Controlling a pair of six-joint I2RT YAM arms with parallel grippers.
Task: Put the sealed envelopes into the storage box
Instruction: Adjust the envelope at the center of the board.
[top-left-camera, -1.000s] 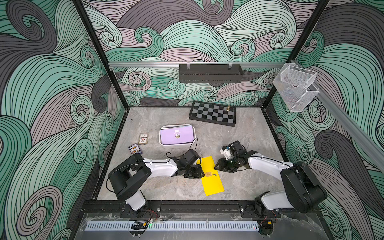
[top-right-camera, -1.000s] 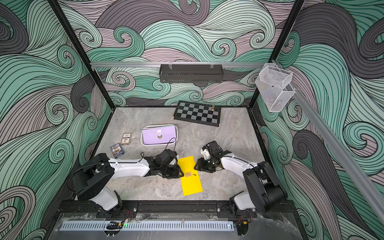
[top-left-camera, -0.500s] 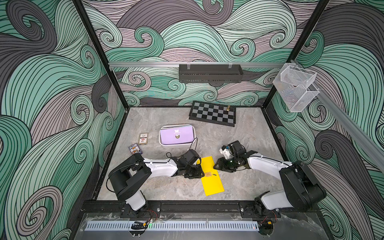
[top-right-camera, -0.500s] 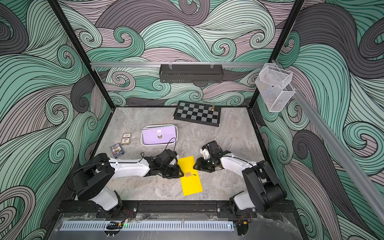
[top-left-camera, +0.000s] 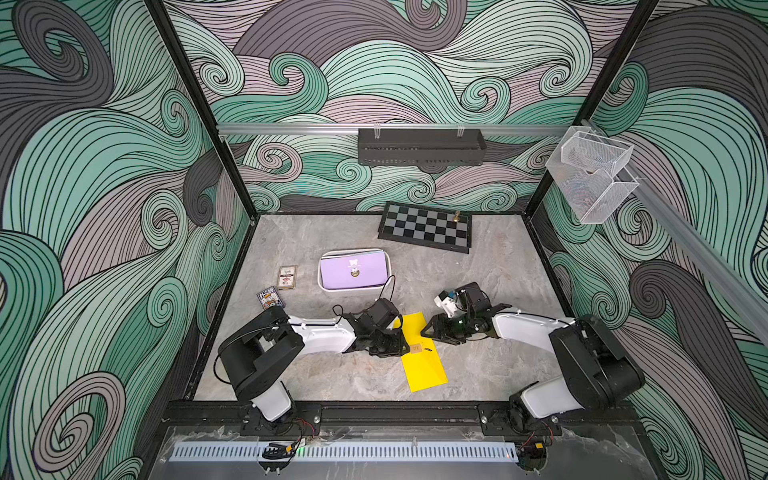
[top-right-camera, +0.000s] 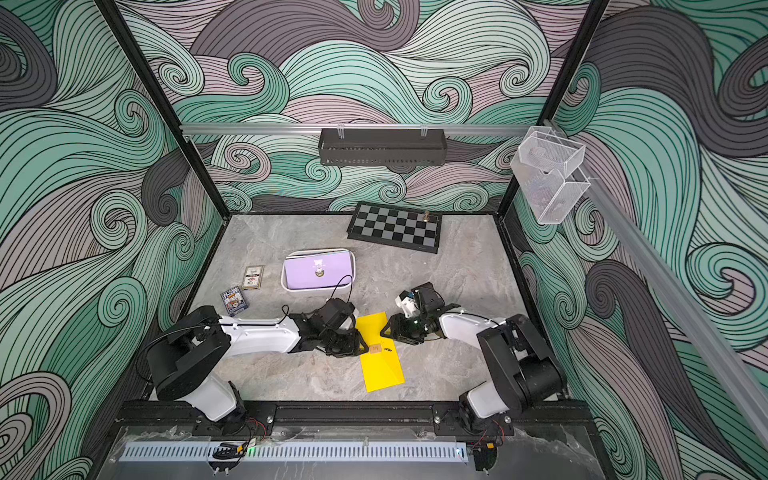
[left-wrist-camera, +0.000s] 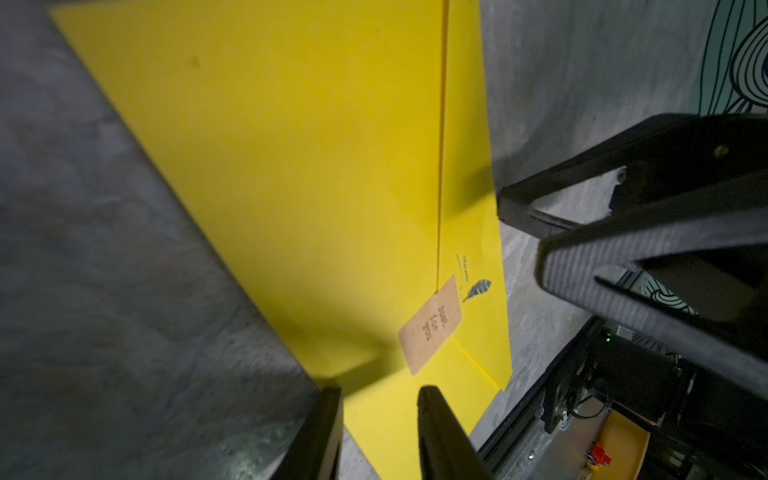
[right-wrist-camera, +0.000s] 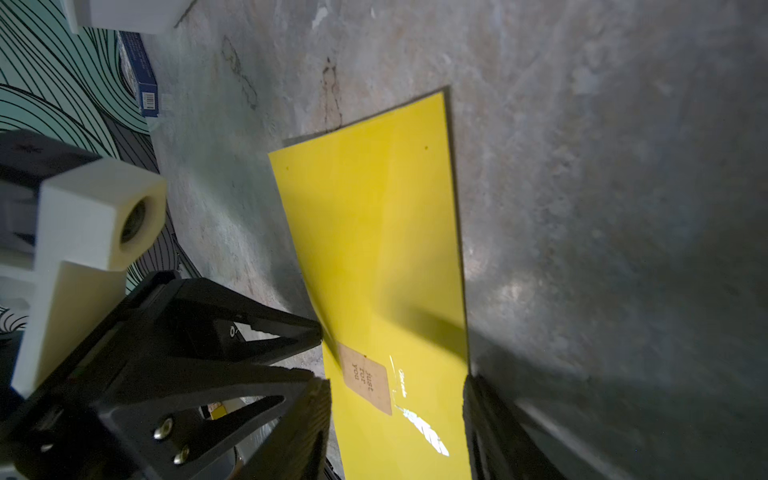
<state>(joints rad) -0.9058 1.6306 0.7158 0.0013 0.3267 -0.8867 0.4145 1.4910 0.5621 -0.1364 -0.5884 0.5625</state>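
A yellow envelope (top-left-camera: 422, 355) with a brown seal sticker (top-left-camera: 415, 348) lies flat on the grey floor between my grippers. My left gripper (top-left-camera: 401, 347) sits low at its left long edge. It is open, with one finger (left-wrist-camera: 440, 428) over the paper and the other on the floor beside it (left-wrist-camera: 379, 392). My right gripper (top-left-camera: 428, 330) is open at the opposite edge, its fingers either side of the sticker end (right-wrist-camera: 395, 384). Behind them stands the white storage box (top-left-camera: 353, 291), a lilac envelope (top-left-camera: 353, 272) on top of those inside it.
Two card packs (top-left-camera: 286, 276) (top-left-camera: 269, 297) lie left of the box. A chessboard (top-left-camera: 426, 226) carrying one small piece lies at the back. A black wall tray (top-left-camera: 422, 146) and a mesh bin (top-left-camera: 590, 174) hang above the floor. A black rail (top-left-camera: 374, 411) borders the front.
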